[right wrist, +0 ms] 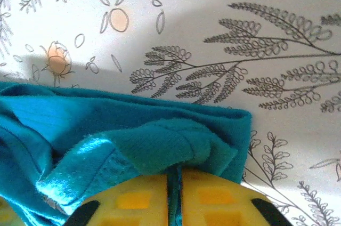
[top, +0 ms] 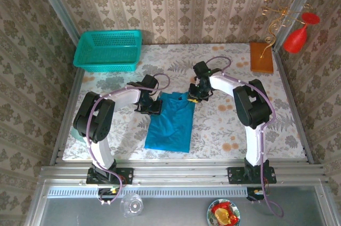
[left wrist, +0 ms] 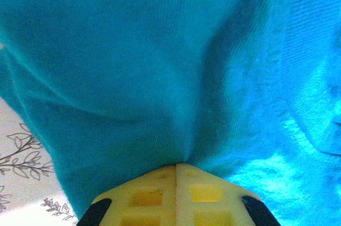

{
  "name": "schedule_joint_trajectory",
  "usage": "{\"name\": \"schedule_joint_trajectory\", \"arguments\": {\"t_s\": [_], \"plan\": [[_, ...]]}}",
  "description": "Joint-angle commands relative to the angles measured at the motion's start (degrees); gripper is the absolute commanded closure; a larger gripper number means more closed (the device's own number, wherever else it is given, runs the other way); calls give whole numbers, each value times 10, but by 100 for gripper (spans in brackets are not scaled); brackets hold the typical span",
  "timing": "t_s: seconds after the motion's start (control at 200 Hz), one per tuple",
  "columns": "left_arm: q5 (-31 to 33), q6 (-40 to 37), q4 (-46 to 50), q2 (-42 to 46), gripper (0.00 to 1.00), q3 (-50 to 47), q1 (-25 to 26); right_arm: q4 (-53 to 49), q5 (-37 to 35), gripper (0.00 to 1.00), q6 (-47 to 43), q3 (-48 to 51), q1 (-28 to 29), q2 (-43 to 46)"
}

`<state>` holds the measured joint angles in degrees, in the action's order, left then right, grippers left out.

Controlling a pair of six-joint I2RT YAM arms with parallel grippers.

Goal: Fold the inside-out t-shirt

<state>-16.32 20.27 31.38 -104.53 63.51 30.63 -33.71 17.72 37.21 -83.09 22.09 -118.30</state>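
pinching the t-shirt at center of table: left gripper clamps its 11 o'clock corner, right gripper nips the 1 o'clock corner; best lay cloth flat, w/o bunching, before release.

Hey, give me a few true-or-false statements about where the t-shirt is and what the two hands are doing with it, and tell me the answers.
1. The left hand is closed on the t-shirt. True.
2. The t-shirt lies inside the basket. False: it lies on the table, and the basket stands apart at the far left corner.
3. The right hand is at the t-shirt's far right corner, with cloth between its pads. True.
4. The left hand is over the basket. False: it is at the t-shirt's far left corner.
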Motion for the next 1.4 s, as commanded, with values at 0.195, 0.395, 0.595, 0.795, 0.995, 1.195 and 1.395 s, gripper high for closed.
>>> {"name": "schedule_joint_trajectory", "arguments": {"t_s": [0.195, 0.395, 0.595, 0.795, 0.995, 1.195, 1.395], "plan": [[23, -9, 7, -43, 95, -29, -2, -67, -48, 60, -9, -21, 0, 53], [20, -8, 5, -44, 95, -30, -2, -83, -65, 50, -9, -29, 2, 30], [19, -8, 1, -42, 95, -33, -2, -85, -53, 46, -13, -53, 4, -20], [17, -7, -3, -41, 95, -36, -3, -63, -33, 47, -13, -58, 8, -40], [16, -7, -3, -43, 95, -37, -3, -45, -18, 57, -8, -59, 9, -47], [16, -7, -4, -43, 95, -39, -4, -43, -15, 67, -5, -60, 9, -53], [13, -5, -9, -40, 95, -41, -4, -37, -22, 79, -3, -54, 9, -50]]}}
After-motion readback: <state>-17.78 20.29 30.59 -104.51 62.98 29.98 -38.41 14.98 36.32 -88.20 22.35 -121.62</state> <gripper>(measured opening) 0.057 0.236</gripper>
